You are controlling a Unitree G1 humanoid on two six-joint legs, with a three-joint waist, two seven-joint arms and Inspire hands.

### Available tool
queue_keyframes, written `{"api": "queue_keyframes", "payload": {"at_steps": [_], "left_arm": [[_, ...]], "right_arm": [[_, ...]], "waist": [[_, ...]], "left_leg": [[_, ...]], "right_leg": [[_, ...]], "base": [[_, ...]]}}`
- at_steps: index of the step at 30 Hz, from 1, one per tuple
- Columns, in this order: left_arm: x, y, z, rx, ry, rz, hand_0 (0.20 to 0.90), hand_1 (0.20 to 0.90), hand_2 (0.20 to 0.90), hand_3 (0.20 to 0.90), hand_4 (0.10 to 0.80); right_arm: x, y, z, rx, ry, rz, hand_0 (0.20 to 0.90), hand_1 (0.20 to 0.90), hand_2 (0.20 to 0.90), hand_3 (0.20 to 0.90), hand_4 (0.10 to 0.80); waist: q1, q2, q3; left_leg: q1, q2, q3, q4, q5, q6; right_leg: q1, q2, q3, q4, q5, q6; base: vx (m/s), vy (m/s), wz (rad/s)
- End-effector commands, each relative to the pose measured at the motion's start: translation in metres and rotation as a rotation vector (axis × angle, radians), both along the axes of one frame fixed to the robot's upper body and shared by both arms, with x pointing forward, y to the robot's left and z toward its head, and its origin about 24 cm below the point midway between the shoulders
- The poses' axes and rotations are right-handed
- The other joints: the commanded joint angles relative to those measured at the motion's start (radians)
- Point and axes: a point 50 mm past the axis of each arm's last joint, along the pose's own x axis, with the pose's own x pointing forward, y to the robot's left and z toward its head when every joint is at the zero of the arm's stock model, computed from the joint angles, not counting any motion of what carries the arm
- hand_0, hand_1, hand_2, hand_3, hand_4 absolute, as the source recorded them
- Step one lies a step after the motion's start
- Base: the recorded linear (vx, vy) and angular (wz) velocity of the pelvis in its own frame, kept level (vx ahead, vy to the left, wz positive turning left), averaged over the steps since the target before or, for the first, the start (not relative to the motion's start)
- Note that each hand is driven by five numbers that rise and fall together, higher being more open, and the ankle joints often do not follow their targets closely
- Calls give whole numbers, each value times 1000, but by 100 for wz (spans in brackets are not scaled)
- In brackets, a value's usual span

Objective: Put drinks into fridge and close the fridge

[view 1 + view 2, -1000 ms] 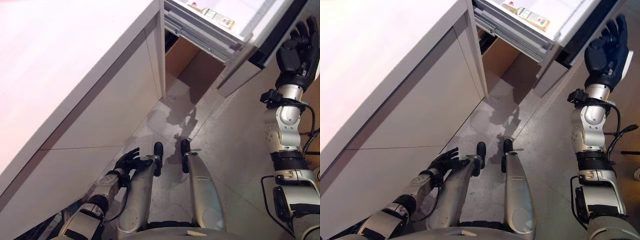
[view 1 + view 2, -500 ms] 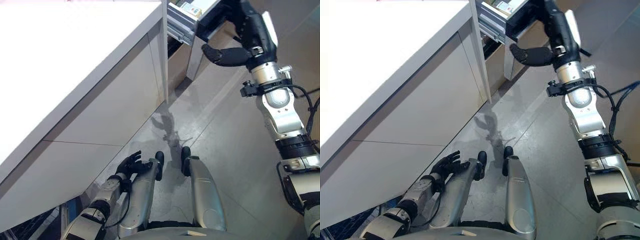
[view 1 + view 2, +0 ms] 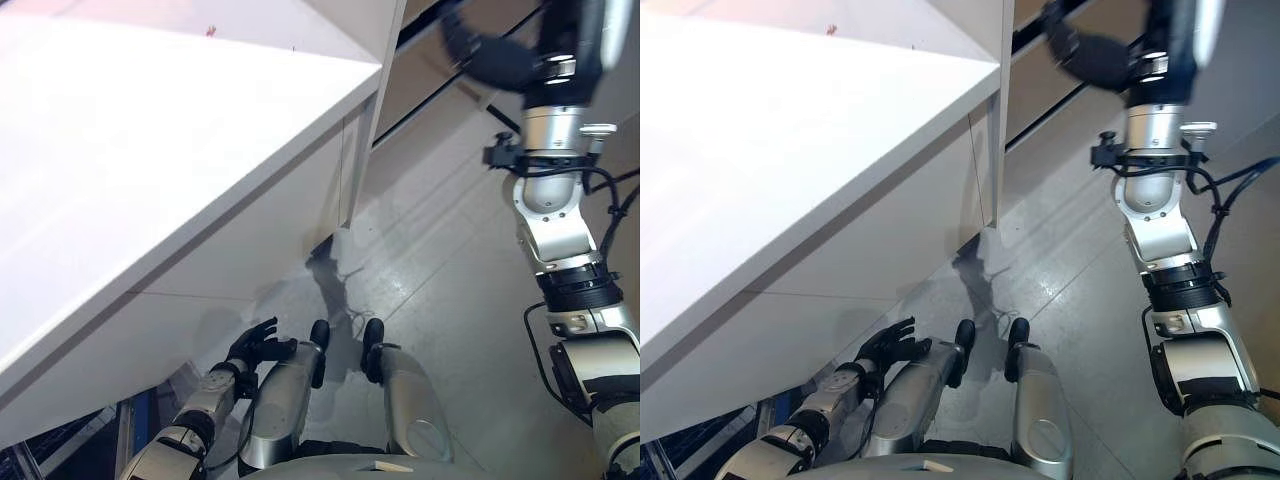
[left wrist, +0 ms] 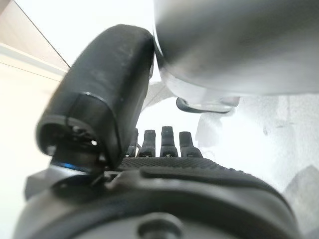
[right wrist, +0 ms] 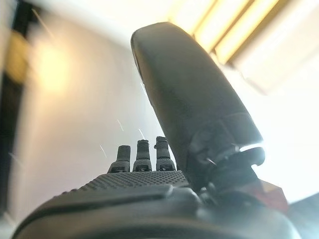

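Note:
The fridge drawer front (image 3: pixel 425 85) is a pale panel with dark gaps above and below it, beyond the white counter's corner. It looks pushed in, and I see no drinks. My right hand (image 3: pixel 500 62) is raised at the far right in front of that panel. Its thumb sticks out and its fingers are straight in the right wrist view (image 5: pixel 142 154), facing a pale surface. It holds nothing. My left hand (image 3: pixel 255 345) hangs low beside my leg, with relaxed fingers (image 4: pixel 164 142) and nothing in it.
A long white counter (image 3: pixel 150 150) fills the left side, with white cabinet fronts (image 3: pixel 270 230) below it. A white vertical panel edge (image 3: pixel 385 60) stands at the counter's far corner. Grey tiled floor (image 3: pixel 450 260) lies between the cabinets and my right arm.
The camera has shifted. The open drawer with drinks seen earlier has slid in and its inside no longer shows. My right hand has moved up and forward with it. My left hand stays low.

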Motion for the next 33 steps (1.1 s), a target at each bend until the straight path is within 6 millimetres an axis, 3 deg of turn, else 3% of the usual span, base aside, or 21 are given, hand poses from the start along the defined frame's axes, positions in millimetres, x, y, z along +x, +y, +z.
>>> {"api": "queue_keyframes", "payload": {"at_steps": [1,6,10,13,14,16,17,18,19,21,23,24,25,26,30,33], "left_arm": [[-68,21,-28,86,213,-28,900,900,900,900,800],[-86,22,-35,92,291,-1,900,900,900,900,800],[-95,22,-39,88,334,23,900,900,900,900,800],[-99,22,-41,75,359,57,900,900,900,900,800],[-99,20,-42,63,364,71,900,900,900,900,800],[-100,18,-43,43,367,91,900,900,900,900,800],[-100,17,-43,34,364,102,900,900,900,900,800],[-100,15,-43,21,361,117,900,900,900,900,800],[-99,14,-43,14,356,122,900,900,900,900,800],[-99,13,-43,-14,342,153,900,900,900,900,800],[-103,15,-44,-35,341,169,900,900,900,900,800],[-103,15,-44,-36,341,172,900,900,900,900,800],[-107,19,-44,-43,347,180,900,900,900,900,800],[-110,21,-45,-46,358,193,900,900,900,900,800],[-116,29,-45,-55,384,221,900,900,900,900,800],[-124,32,-46,-78,407,248,900,900,900,900,800]], "right_arm": [[-37,-1,15,34,-310,-17,900,900,900,900,800],[-43,-21,-13,120,-291,-126,900,900,900,900,800],[-38,-43,-41,266,-137,-130,900,900,900,900,800],[-20,-74,-89,583,150,-8,900,900,900,900,800],[-15,-85,-117,713,257,59,900,900,900,900,800],[-9,-90,-171,906,470,181,900,900,900,900,800],[-7,-90,-188,954,546,201,900,900,900,900,800],[-9,-88,-221,1041,672,249,900,900,900,900,800],[-9,-86,-233,1079,729,271,900,900,900,900,800],[-31,-75,-309,1238,1018,334,900,900,900,900,800],[-61,-71,-361,1306,1250,267,900,900,900,900,800],[-64,-70,-366,1309,1282,262,900,900,900,900,800],[-97,-70,-401,1321,1472,181,900,900,900,900,800],[-121,-70,-420,1307,1622,110,900,900,900,900,800],[-177,-69,-449,1283,1915,-125,900,900,900,900,800],[-211,-68,-459,1377,1977,-250,900,900,900,900,800]], "waist": [[-10,-38,-246],[-38,-40,-329],[-54,-42,-371],[-69,-44,-396],[-74,-43,-404],[-83,-44,-418],[-85,-45,-421],[-88,-46,-428],[-89,-46,-430],[-88,-51,-443],[-85,-54,-451],[-85,-54,-451],[-78,-56,-454],[-72,-57,-457],[-58,-55,-456],[-56,-48,-456]], "left_leg": [[6,-4,40,-61,-22,13],[92,15,57,-196,8,0],[139,31,70,-268,27,-10],[172,45,94,-319,43,-22],[182,50,105,-333,48,-26],[195,57,124,-350,52,-30],[199,59,129,-354,54,-32],[205,62,138,-359,56,-34],[208,62,141,-361,57,-34],[217,66,155,-369,60,-39],[220,65,156,-370,61,-39],[221,65,156,-370,61,-39],[224,64,154,-369,61,-39],[225,64,151,-368,61,-38],[235,62,138,-372,63,-37],[247,59,123,-386,68,-34]], "right_leg": [[60,-6,76,-125,64,62],[137,12,86,-240,86,71],[178,23,88,-301,103,72],[206,35,87,-346,118,69],[216,38,83,-361,122,68],[229,42,78,-383,127,66],[233,44,77,-389,129,65],[239,47,75,-396,132,63],[241,48,74,-399,132,62],[253,53,64,-410,134,59],[260,55,59,-414,134,56],[261,56,58,-414,134,56],[268,57,53,-416,133,55],[272,58,49,-418,133,54],[288,59,40,-425,134,53],[297,61,35,-432,137,56]], "base": [[11,17,-4],[19,4,-6],[-5,-20,-7],[-58,-30,-8],[-41,-15,-10],[-36,-11,-8],[0,0,0],[0,0,0],[0,0,0],[-5,-44,4],[2,-38,10],[10,-39,14],[21,-46,12],[29,-59,12],[32,-37,3],[42,-21,1]]}}
